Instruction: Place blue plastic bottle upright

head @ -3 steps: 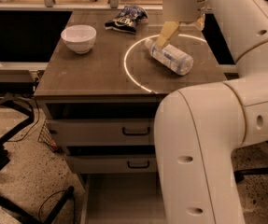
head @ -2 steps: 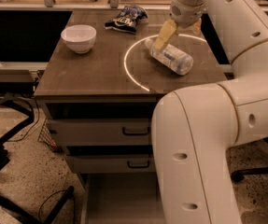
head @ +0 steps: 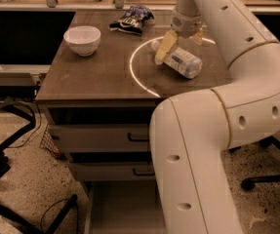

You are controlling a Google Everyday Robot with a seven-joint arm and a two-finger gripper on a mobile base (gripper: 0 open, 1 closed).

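Note:
The blue plastic bottle [head: 182,61] lies on its side on the brown table [head: 93,77], inside a ring of light, with its white cap pointing to the far left. My gripper [head: 181,44] hangs just above the bottle's cap end. Its jaws are spread: one yellowish finger [head: 165,48] is down at the bottle's left side near the cap, and the other [head: 198,36] is on the far right side. The fingers do not press on the bottle. My big white arm covers the table's right front corner.
A round white bowl [head: 82,39] stands at the table's left. A dark blue snack bag [head: 131,18] lies at the back. Drawers [head: 100,138] are under the table top. A black chair [head: 3,155] is at the left, and a chair base [head: 269,177] at the right.
My gripper has come down and a little left toward the bottle's cap end. The bottle has not moved.

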